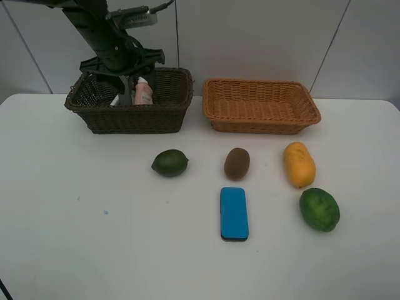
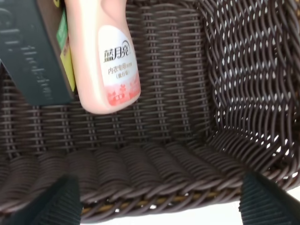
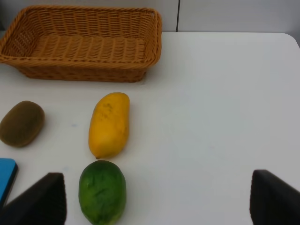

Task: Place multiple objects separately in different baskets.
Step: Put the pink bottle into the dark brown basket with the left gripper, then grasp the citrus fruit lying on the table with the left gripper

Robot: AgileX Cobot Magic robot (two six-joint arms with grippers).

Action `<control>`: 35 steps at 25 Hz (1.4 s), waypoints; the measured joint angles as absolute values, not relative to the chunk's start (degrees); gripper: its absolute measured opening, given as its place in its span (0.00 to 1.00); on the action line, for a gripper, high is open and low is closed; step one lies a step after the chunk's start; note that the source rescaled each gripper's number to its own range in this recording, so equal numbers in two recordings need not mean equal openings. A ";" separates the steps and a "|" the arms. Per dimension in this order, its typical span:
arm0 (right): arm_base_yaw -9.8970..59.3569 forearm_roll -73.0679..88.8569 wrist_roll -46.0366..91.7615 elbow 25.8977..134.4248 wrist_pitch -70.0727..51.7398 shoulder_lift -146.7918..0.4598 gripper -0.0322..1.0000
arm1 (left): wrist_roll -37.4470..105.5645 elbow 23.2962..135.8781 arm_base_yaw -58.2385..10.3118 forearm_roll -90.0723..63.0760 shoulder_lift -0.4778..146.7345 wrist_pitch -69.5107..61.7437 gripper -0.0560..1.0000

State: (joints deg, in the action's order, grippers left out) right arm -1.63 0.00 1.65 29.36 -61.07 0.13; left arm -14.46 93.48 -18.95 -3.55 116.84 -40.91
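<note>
My left gripper [image 2: 159, 206] hangs open above the dark brown basket [image 1: 131, 119], nothing between its fingers. The pink bottle [image 2: 110, 65] lies on the basket floor beside the dark green pump bottle [image 2: 33, 56], apart from the fingertips. In the high view the pink bottle [image 1: 144, 92] shows under the left arm, and a small white tube [image 1: 115, 100] peeks out beside it. On the table lie a green fruit [image 1: 169, 162], the kiwi [image 1: 237, 163], the mango [image 1: 299, 164], another green fruit [image 1: 319, 209] and the blue eraser [image 1: 234, 214]. My right gripper [image 3: 157, 199] is open above the table, near the mango [image 3: 109, 124].
The light tan basket [image 1: 262, 125] stands to the right of the dark one and holds nothing. The left arm [image 1: 106, 37] reaches down from the back left. A white wall rises just behind both baskets.
</note>
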 joint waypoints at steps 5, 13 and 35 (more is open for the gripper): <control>-1.63 0.00 1.65 29.36 -61.07 0.13 1.00 | -12.41 95.65 -18.95 -4.27 116.84 -47.38 0.83; -1.63 0.00 1.65 29.36 -61.07 0.13 1.00 | 0.00 107.66 -19.05 -11.18 116.65 -67.95 0.83; -1.63 0.00 1.65 29.36 -61.07 0.13 1.00 | 26.70 80.19 -22.85 -17.30 100.11 -67.51 0.83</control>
